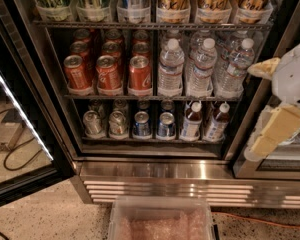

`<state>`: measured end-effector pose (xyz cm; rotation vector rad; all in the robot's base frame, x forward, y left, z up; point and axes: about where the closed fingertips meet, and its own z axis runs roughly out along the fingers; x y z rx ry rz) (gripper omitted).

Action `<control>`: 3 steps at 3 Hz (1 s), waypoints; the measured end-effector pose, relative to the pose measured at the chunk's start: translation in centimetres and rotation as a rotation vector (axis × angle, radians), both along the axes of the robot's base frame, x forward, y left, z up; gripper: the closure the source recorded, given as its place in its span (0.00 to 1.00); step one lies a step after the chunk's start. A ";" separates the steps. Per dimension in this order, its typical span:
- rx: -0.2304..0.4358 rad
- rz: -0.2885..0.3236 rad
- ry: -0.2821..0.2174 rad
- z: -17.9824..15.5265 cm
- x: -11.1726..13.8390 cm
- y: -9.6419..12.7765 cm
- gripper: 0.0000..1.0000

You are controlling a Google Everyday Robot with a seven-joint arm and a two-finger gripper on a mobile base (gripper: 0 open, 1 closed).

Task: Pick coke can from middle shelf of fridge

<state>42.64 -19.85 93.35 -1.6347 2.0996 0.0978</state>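
Several red coke cans stand in rows on the left of the middle shelf (150,97) of the fridge (155,170). The front three are at left (76,73), middle (108,73) and right (140,73). Clear water bottles (170,66) fill the right half of that shelf. My gripper (253,109) is at the right edge of the view, in front of the fridge's right frame and level with the middle and lower shelves. It is open and empty, with its cream fingers (276,130) spread wide, well to the right of the cans.
The lower shelf holds silver cans (93,123), blue cans (141,124) and small bottles (191,121). The top shelf holds tall cans in cups (173,4). The open glass door (20,109) stands at the left. A clear plastic bin (162,219) sits on the floor in front.
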 end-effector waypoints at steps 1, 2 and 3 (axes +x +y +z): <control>0.167 0.061 0.060 -3.5 0.6 2.5 0.00; 0.166 0.055 0.057 -3.5 0.6 2.4 0.00; 0.260 0.057 0.053 -5.0 0.8 4.2 0.00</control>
